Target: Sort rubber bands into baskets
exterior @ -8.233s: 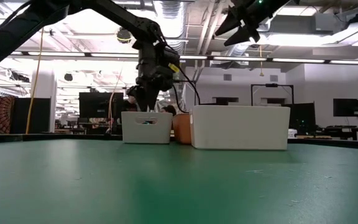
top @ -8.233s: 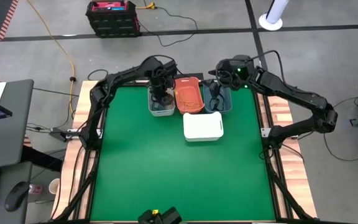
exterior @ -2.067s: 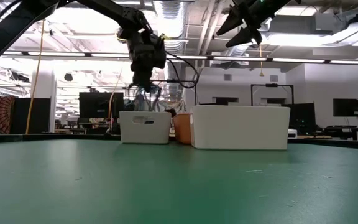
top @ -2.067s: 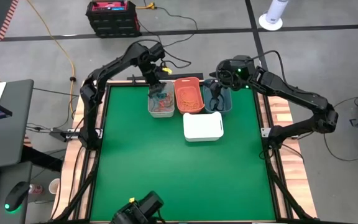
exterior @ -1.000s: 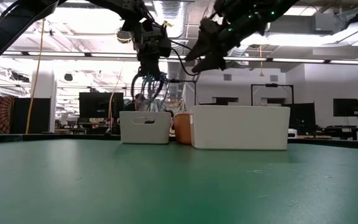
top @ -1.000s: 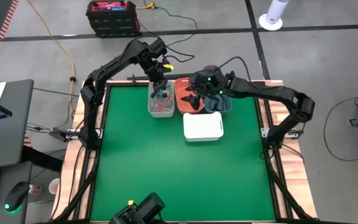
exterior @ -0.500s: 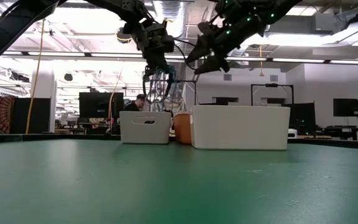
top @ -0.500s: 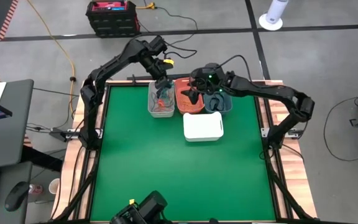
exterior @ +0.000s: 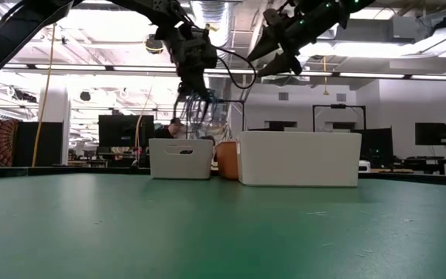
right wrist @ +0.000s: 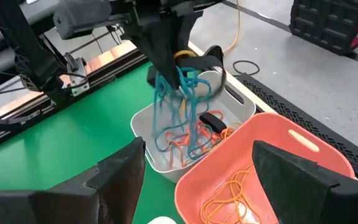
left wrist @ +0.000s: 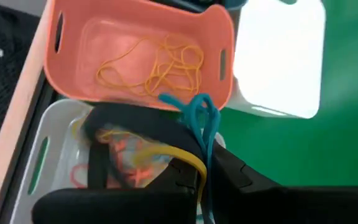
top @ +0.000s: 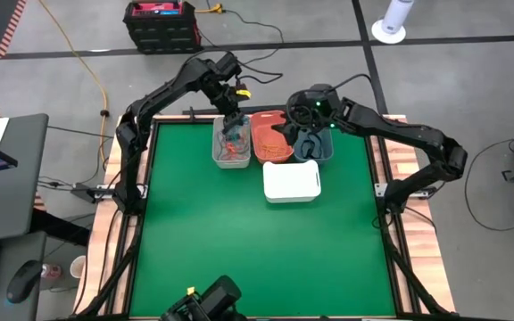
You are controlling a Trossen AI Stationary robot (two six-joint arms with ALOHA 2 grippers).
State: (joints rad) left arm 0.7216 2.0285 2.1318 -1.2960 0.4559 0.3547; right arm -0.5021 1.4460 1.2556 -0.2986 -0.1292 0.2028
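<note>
Four baskets sit at the far end of the green tabletop (top: 239, 241): the light grey basket (top: 231, 159) holds a tangle of red, teal and black rubber bands (right wrist: 188, 140), the coral-orange basket (top: 270, 135) beside it holds only yellow-orange bands (left wrist: 160, 65), the dark slate-blue basket (top: 315, 147) stands on the coral one's other side with dark bands in it, and the white basket (top: 291, 181) sits just in front of those two; what it holds cannot be seen. The left tool (top: 232, 119) hangs above the grey basket with its fingers pressed together on a bunch of teal bands (right wrist: 176, 87), together with a yellow one; the bunch dangles from the tips down toward the basket. In the low view the strands (exterior: 198, 105) hang clear above the grey bin's rim. The right tool (top: 294, 134) hovers over the seam between the coral and slate-blue baskets, its fingers spread wide and holding nothing, pointed toward the left tool's bunch. Compared with half a second ago, the right tool has drawn back from over the coral basket toward the slate-blue one and sits higher, while the left tool has stayed over the grey basket, its grip unchanged.
</note>
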